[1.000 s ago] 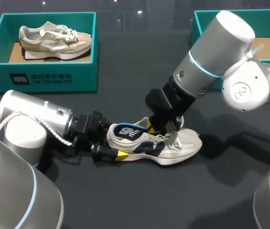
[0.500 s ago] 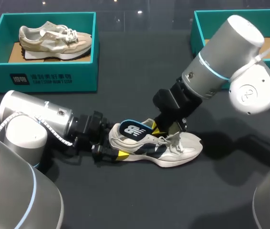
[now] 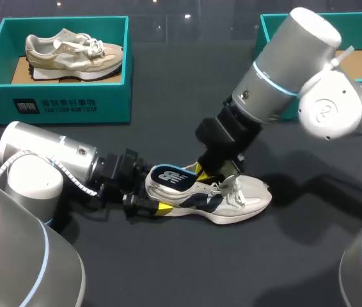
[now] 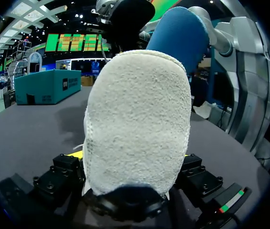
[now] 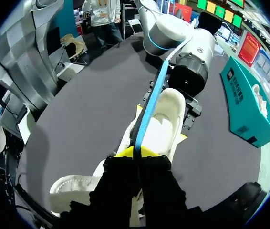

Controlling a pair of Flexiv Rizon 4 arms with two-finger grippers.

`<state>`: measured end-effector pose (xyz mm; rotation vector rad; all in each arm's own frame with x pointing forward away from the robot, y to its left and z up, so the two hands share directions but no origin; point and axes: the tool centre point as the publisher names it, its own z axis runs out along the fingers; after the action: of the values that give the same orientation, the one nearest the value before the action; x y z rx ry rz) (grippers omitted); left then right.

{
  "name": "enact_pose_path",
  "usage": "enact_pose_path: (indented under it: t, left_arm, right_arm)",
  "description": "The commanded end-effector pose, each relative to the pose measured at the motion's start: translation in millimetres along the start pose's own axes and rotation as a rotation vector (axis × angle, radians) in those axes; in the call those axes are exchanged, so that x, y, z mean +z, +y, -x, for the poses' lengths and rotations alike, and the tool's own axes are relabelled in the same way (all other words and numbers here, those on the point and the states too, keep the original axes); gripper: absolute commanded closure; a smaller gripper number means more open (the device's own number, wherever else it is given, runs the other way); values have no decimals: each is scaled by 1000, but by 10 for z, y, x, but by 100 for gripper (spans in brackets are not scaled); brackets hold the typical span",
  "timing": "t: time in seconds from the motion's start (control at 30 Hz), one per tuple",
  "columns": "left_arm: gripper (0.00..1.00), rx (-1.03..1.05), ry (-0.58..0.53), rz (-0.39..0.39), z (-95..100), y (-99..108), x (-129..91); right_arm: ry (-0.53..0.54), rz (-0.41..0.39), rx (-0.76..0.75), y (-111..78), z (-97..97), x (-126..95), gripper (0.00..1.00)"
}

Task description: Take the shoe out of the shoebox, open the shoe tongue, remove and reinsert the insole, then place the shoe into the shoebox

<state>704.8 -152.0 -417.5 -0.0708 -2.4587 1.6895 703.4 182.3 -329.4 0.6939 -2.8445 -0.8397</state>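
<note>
Shoe: a white trainer with dark side panels point(image 3: 232, 198) lies on its sole on the dark table point(image 3: 168, 268), near the middle, outside both boxes. Its toe points toward my right side and its heel toward my left arm.
Insole: a blue insole point(image 3: 170, 177) sits tilted above the shoe's heel opening, its heel end raised over the collar. In the right wrist view it shows edge-on as a thin blue strip point(image 5: 150, 102) running from the fingers out over the shoe's open mouth. I cannot tell whether its front end is inside the shoe.
Left hand: the left hand point(image 3: 150, 204) lies low on the table at the shoe's heel and is closed on it, one finger on each side. In the left wrist view the pale fuzzy heel point(image 4: 137, 124) fills the space between the fingers, with the insole point(image 4: 178, 33) standing up behind it.
Right hand: the right hand point(image 3: 208, 171) comes down from above over the middle of the shoe, near the laces. Its yellow tips point(image 5: 137, 152) are pinched together on the edge of the insole.
Left box: a teal shoebox point(image 3: 59, 105) stands at the far left of the table, well apart from the trainer. A beige shoe point(image 3: 72, 54) lies inside it on its sole.
Right box: a second teal shoebox point(image 3: 264, 38) stands at the far right, partly hidden behind my right arm.
</note>
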Motion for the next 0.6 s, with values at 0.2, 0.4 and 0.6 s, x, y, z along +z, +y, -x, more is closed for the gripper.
enact_pose_path:
  t: [0.2, 0.4, 0.6]
  left_arm:
    - [100, 0, 0, 1, 5, 6, 16]
    - [100, 0, 0, 1, 5, 6, 16]
    - [100, 0, 0, 1, 5, 6, 16]
  right_arm:
    - [90, -48, 14, 178, 296, 160, 100]
    - [50, -44, 79, 130, 264, 155, 72]
    - [24, -54, 138, 122, 218, 106, 69]
